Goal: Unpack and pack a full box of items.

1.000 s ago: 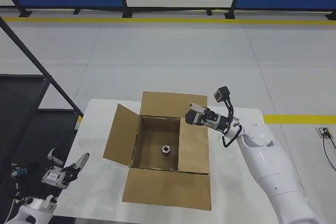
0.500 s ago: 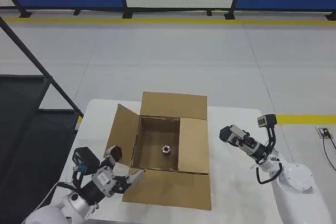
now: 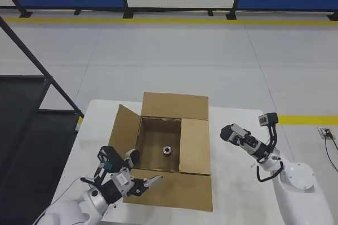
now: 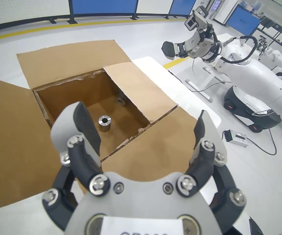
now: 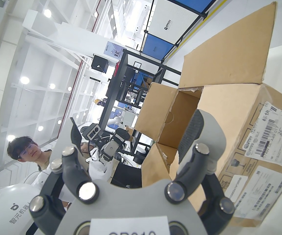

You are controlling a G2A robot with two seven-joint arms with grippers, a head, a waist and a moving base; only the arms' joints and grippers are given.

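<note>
Left gripper (image 4: 141, 113), jaws spread wide and empty, hangs over the near flap of the cardboard box (image 4: 136, 79), probably lined up to reach inside. Beyond it a small metal cylinder (image 4: 104, 123) stands upright on the box floor. Farther off, the right gripper (image 3: 226, 133), also wide open and empty, hangs beside the box, clear of the opening.
</note>
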